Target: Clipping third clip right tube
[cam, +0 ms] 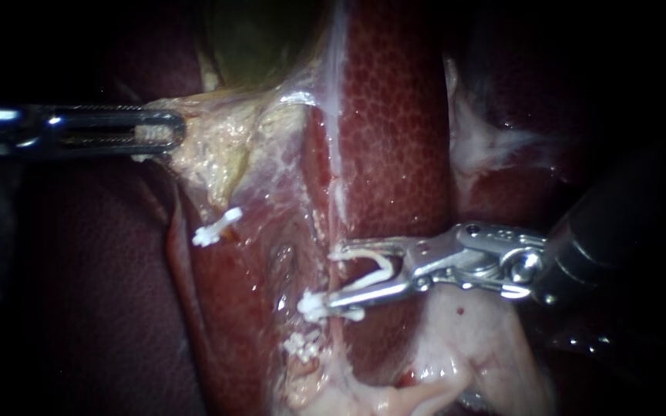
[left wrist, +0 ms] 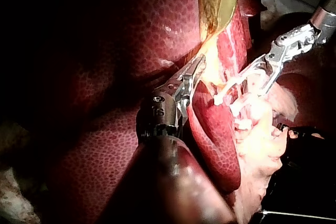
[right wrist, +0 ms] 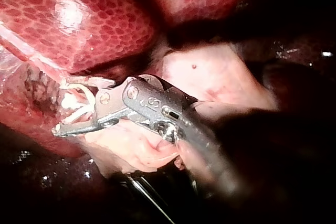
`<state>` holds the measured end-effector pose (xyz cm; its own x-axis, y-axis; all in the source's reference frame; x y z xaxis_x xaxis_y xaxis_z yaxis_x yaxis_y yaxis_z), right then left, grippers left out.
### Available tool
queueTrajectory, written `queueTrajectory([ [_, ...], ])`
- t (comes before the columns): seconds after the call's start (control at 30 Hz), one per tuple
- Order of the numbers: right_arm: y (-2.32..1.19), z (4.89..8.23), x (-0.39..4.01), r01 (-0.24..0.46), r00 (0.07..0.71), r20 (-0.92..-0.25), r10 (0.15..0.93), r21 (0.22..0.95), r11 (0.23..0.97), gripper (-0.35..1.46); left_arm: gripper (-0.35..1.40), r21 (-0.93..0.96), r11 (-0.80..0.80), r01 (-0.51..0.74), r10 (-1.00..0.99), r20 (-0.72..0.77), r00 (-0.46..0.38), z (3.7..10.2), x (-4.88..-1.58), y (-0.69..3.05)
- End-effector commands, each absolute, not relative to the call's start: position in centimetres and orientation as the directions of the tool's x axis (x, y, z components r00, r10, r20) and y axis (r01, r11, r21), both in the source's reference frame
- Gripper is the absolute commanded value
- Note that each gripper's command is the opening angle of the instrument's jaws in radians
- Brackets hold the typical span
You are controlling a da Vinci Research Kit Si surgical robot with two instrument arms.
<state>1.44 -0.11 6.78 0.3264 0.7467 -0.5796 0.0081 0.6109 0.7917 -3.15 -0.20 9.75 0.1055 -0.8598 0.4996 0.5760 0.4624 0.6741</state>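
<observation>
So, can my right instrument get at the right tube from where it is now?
Probably yes: the right instrument, its jaws holding an open clip, sits against the right tube, and nothing lies between them.

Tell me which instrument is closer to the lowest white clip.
Right. The right instrument, holding an open clip, sits above the lowest clip; the left instrument grips tissue far up and left.
</observation>
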Motion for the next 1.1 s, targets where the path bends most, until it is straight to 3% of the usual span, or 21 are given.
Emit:
queueTrajectory([
  [0.03,-0.09,6.77,1.41,0.0,0.326,-0.579,0.747,0.791,0.612,0.58,-0.18,0.674,0.462,0.576,-0.86,0.499,0.106,9.75,-3.15,-0.21],
  [0.73,0.02,6.75,1.3,-0.011,0.323,-0.573,0.753,0.793,0.609,0.58,-0.18,0.674,0.462,0.576,-0.86,0.499,0.106,9.74,-3.15,-0.21],
  [1.1,-0.12,7.06,1.61,-0.027,0.334,-0.577,0.745,0.784,0.62,0.6,-0.18,0.674,0.462,0.576,-0.86,0.499,0.106,9.74,-3.15,-0.21],
])
